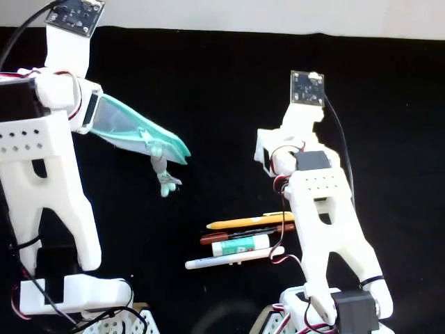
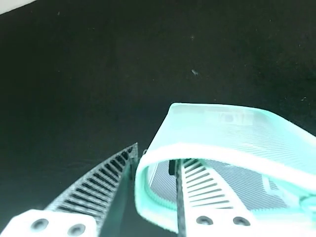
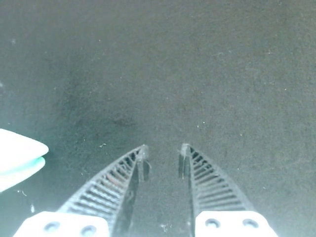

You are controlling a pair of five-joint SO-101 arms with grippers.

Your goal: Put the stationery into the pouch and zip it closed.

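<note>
Black tabletop; left claw clamps the pouch wall, apparently holding its mouth open for loading; right claw parted, empty, near loose stationery.

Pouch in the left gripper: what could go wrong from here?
1. The left gripper pinches only one rim of the pouch, held in the air; it may slip or sag shut.
2. The stationery lies tightly bunched, so the open right gripper may grab several pieces or scatter them.

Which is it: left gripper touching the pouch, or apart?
Touching. Left wrist view: the left gripper clamps the pouch at its rim, one finger inside, one outside.
</note>
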